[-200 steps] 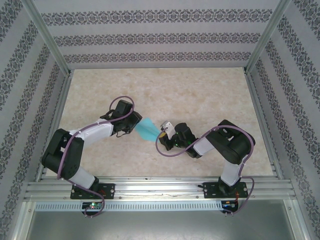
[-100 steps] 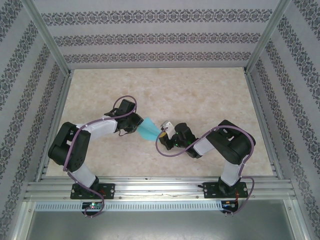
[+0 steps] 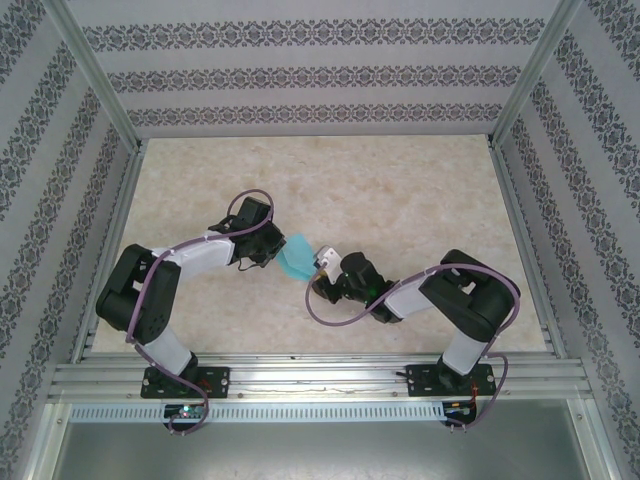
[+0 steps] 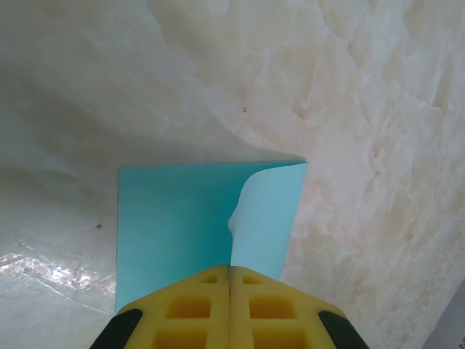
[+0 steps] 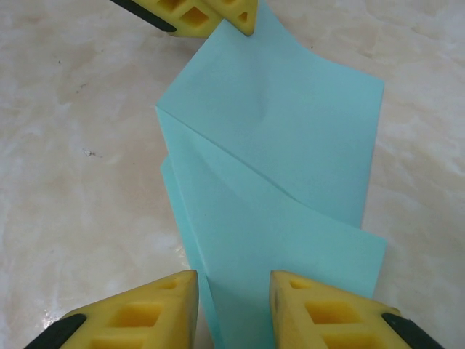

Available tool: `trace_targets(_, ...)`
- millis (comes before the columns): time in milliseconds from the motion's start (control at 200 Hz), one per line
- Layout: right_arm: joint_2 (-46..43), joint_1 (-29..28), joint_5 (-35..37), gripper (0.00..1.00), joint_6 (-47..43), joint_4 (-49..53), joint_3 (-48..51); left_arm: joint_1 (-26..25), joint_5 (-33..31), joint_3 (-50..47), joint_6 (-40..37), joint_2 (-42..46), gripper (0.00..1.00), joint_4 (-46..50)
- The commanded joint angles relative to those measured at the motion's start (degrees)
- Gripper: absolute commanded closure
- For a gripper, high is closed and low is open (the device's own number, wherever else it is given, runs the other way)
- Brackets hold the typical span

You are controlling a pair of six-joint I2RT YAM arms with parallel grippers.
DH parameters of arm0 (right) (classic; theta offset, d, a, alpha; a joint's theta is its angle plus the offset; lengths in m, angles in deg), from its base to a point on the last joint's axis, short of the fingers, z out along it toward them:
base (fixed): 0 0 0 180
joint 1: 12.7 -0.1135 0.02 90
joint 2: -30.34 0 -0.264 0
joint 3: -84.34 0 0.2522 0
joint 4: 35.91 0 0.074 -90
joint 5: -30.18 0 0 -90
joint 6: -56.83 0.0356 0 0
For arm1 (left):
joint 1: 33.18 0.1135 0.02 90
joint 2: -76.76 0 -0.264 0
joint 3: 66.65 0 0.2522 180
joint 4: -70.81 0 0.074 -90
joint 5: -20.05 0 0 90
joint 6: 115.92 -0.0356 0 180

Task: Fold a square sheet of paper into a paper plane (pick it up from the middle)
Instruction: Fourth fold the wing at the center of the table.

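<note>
The square sheet of paper (image 3: pixel 297 258), partly folded, is sitting near the middle of the table (image 3: pixel 400 180) in the top view, between the left gripper (image 3: pixel 279 250) and the right gripper (image 3: pixel 316 272). In the left wrist view, the yellow jaws are pressing together on the paper's edge. In the right wrist view, the jaws are standing apart, with the paper between them.

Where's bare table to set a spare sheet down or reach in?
Free: the far half of the table, from the back wall down to the left arm and right arm. A smaller patch by the front rail, between them. Crowded: centre, where the left gripper, shut on the paper, faces the open right gripper.
</note>
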Motion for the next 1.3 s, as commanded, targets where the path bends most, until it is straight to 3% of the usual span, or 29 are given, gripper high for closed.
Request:
trace_targets(0, -0.7, -1.0, 6.4, 0.68, -1.1, 3.2, -0.7, 0.2, 1.0, -0.7, 1.4, 1.9, 1.00, -1.6)
trace_targets(215, -1.4, -3.0, 9.4, 0.61, -4.6, 5.4, -1.1, 0.2, 1.4, -1.0, 2.1, 2.5, 1.00, -2.3)
trace_targets(310, -1.4, -3.6, 12.2, 0.64, -5.9, 5.5, -1.6, 0.2, 1.5, -1.0, 2.0, 2.5, 1.00, -2.3)
trace_targets(789, -0.5, -3.7, 12.3, 0.86, -3.2, 4.6, -2.2, 0.2, 1.2, -1.5, 2.2, 2.8, 1.00, -2.4)
trace_targets(1294, -0.3, -4.1, 11.5, 0.83, -1.4, 4.6, -3.1, 0.2, 1.1, -2.1, 2.4, 2.9, 1.00, -2.6)
